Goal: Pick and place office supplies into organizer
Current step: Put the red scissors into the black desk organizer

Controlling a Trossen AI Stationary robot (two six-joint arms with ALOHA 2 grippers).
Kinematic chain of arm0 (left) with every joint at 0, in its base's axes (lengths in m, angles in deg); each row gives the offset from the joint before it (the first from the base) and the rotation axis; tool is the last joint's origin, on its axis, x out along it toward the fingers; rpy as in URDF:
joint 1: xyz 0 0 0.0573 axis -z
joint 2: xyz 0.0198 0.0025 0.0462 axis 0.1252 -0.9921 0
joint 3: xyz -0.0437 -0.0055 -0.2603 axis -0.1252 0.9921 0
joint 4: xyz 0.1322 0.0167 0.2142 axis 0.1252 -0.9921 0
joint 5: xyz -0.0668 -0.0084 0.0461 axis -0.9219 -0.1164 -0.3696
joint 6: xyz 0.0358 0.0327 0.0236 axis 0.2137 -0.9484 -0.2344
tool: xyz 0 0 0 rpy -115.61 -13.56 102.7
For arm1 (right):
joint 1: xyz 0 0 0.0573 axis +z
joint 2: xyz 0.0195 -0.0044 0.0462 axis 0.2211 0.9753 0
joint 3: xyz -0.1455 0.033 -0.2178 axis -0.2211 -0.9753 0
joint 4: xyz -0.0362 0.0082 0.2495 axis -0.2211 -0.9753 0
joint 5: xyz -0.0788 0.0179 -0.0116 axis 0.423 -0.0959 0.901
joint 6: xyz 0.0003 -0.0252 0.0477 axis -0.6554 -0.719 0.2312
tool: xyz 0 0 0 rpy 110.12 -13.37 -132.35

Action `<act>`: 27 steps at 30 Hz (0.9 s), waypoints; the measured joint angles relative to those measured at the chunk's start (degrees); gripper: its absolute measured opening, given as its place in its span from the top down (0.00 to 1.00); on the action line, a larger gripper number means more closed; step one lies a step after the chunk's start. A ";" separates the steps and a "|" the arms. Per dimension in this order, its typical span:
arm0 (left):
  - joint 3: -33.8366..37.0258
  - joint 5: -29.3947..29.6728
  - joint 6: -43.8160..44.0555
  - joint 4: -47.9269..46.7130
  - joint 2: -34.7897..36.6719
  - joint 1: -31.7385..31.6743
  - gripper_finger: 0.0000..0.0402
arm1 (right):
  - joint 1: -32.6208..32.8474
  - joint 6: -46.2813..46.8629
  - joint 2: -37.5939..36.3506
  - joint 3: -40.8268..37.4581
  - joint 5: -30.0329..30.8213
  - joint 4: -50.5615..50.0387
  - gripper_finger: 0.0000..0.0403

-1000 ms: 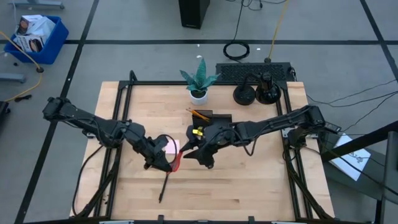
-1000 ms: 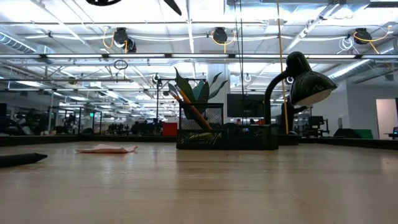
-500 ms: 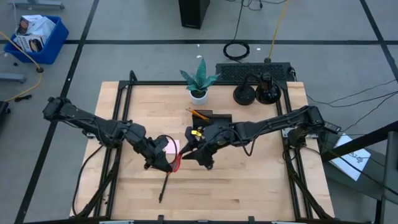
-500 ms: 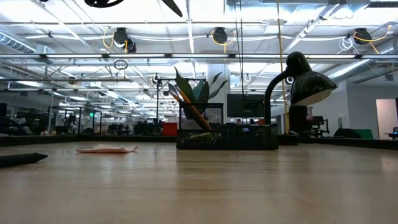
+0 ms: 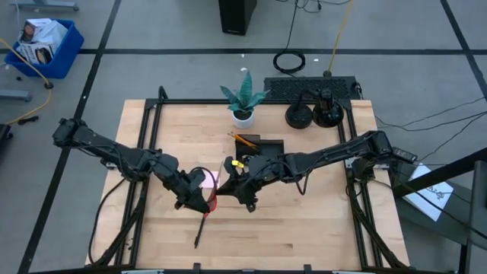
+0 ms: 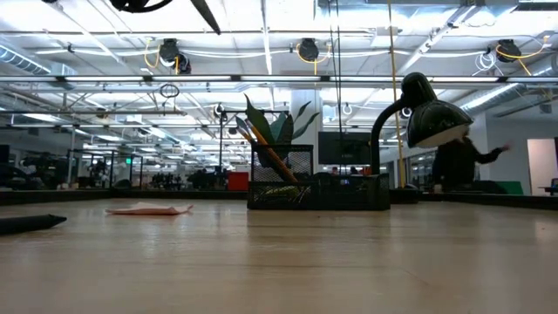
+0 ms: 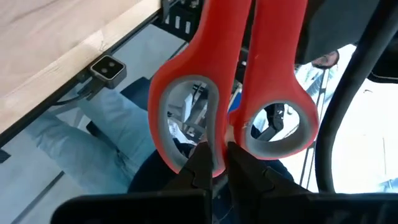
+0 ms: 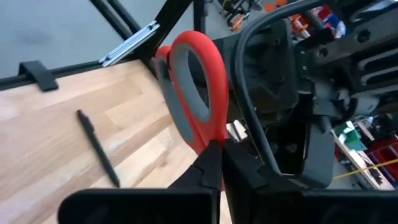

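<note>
Both my tools clamp the scissors (image 5: 213, 199) mid-table — left tool (image 5: 204, 202), right tool (image 5: 245, 199) — pencils already in organizer (image 5: 261, 144); pen (image 5: 201, 230), sticky pad (image 5: 207, 178) remain.

The high view looks straight down on my whole table (image 5: 304, 221). The low view sits at tabletop level, facing the room. My wrist views look past my fingers, very close; both share the scissors (image 7: 230, 93), as does the high view.
</note>
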 joint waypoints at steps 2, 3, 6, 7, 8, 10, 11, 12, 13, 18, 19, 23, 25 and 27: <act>0.00 0.75 -0.72 0.17 0.12 0.29 0.94 | -0.05 0.64 -0.06 0.00 0.21 0.22 1.00; 0.00 1.14 -1.40 0.26 0.11 0.43 0.94 | -0.07 0.67 -0.09 0.00 0.07 0.36 1.00; 0.00 1.29 -2.36 0.32 0.10 0.51 0.98 | 0.00 -0.55 -0.02 0.00 0.03 1.41 1.00; 0.00 1.85 -2.28 0.16 0.10 0.51 0.98 | 0.11 -0.67 -0.02 0.00 0.22 1.51 1.00; 0.00 2.04 -2.13 0.08 0.10 0.51 0.98 | 0.15 -0.81 -0.04 0.00 0.31 1.55 1.00; 0.00 2.07 -1.85 -0.03 0.10 0.61 0.95 | 0.17 -1.85 0.00 0.00 0.18 1.56 0.99; 0.00 2.11 -1.79 -0.03 0.10 0.78 0.94 | 0.21 -2.21 -0.06 0.00 0.15 1.44 0.99; 0.00 2.17 -1.82 0.00 0.10 0.80 0.93 | 0.27 -2.34 -0.29 0.00 0.16 1.05 0.98; 0.00 2.19 -1.79 0.10 0.10 0.82 0.92 | 0.28 -2.29 -0.38 0.00 0.16 0.74 0.96; -0.05 3.07 -1.98 0.23 0.10 1.58 0.95 | 0.39 -2.34 -1.24 -0.04 -0.19 -1.20 0.87; -0.07 3.17 -2.21 0.36 0.10 1.58 0.97 | 0.42 -2.28 -1.27 -0.04 -0.23 -1.19 0.85; -0.07 4.29 -2.24 0.47 0.07 1.91 0.97 | 0.40 -2.17 -1.33 -0.04 -0.46 -3.14 0.76; -0.07 4.33 -2.43 0.58 0.07 1.95 0.96 | 0.42 -2.16 -1.33 -0.04 -0.48 -3.21 0.72; -0.07 4.26 -2.15 0.17 0.07 2.32 0.96 | 0.42 -2.23 -1.33 -0.04 -0.47 -3.45 0.68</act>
